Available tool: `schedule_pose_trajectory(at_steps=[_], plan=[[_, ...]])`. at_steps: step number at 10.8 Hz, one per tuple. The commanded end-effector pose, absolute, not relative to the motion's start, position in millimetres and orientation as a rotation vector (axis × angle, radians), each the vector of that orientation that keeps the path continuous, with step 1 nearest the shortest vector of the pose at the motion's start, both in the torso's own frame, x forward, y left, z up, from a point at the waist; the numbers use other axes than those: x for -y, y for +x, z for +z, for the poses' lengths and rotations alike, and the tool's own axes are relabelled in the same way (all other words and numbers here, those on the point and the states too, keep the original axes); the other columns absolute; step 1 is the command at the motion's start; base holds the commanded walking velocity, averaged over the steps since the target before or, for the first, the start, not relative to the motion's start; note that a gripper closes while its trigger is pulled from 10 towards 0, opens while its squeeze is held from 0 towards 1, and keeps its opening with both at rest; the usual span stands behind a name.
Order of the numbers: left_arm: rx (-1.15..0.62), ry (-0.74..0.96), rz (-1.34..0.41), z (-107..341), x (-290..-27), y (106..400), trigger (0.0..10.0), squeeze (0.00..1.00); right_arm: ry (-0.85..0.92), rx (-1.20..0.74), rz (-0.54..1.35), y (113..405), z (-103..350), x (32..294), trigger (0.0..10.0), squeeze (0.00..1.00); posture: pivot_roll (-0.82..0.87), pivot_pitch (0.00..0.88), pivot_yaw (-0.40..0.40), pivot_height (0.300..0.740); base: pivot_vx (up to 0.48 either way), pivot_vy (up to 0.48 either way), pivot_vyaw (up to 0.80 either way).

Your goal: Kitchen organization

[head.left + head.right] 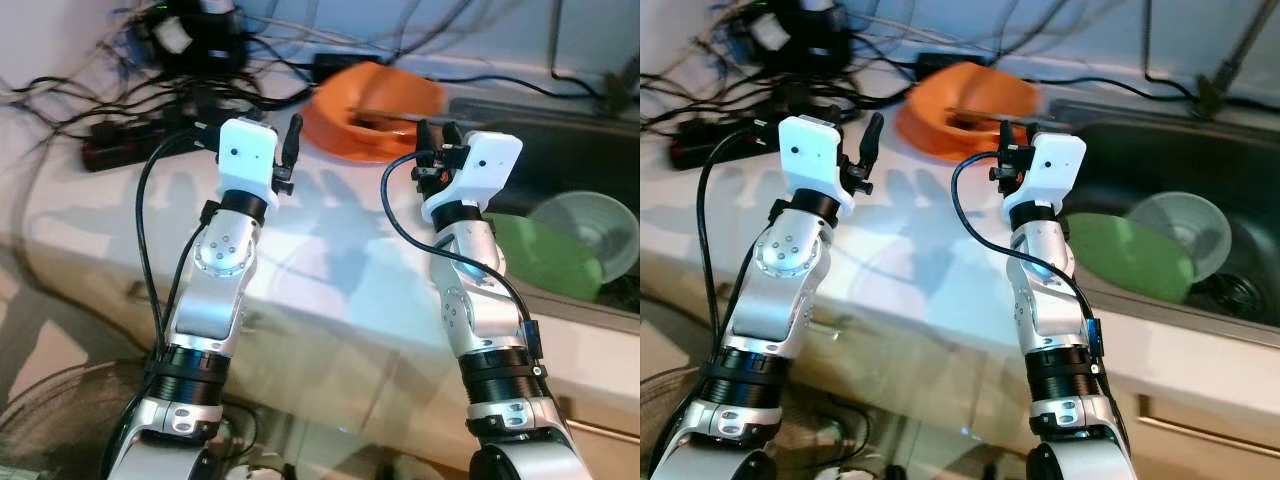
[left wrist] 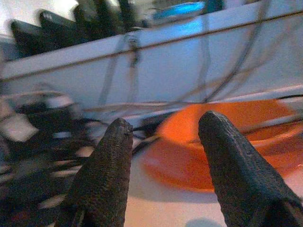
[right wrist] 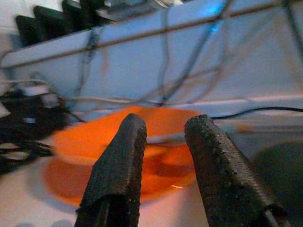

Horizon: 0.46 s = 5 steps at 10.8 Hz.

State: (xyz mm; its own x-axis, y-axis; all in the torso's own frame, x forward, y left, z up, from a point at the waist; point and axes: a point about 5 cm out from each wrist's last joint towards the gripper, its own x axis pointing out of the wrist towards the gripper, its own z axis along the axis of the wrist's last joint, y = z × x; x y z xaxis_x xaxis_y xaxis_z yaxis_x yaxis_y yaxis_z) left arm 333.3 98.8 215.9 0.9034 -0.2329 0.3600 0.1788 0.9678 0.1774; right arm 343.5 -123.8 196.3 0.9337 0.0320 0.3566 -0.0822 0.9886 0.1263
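Observation:
An orange bowl point(image 1: 370, 110) stands at the back of the white counter point(image 1: 330, 270), next to the sink; a thin utensil seems to lie in it. Both arms are raised over the counter in front of it. My left gripper point(image 1: 290, 150) hovers just left of the bowl, open, and its fingers point(image 2: 109, 175) frame the bowl point(image 2: 227, 151) with nothing between them. My right gripper point(image 1: 435, 140) is at the bowl's right near side, also open and empty. Its fingers point(image 3: 208, 161) point at the bowl point(image 3: 94, 146). Both wrist views are blurred.
A dark sink point(image 1: 1160, 310) at the right holds a flat green board point(image 1: 1130, 255) and a clear bowl point(image 1: 1190, 225). A tangle of black cables and a power strip point(image 1: 120, 145) cover the back left of the counter. The counter's front edge runs below the arms.

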Motion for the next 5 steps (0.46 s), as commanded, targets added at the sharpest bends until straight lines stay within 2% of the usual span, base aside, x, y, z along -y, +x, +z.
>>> schedule_pose_trajectory(at_steps=[1,5], plan=[[0.406,0.146,-0.236,220.7,-94.5,331.9,10.0,0.0,0.15,0.369,0.04,343.7,198.6,128.0,10.0,0.0,0.08,0.097,0.032,0.74,0.315,0.0,0.0],[0.404,0.146,-0.242,220.3,-94.0,331.6,10.0,0.0,0.146,0.371,0.04,344.3,198.9,127.0,10.0,0.0,0.08,0.096,0.03,0.74,0.311,0.0,0.0]])
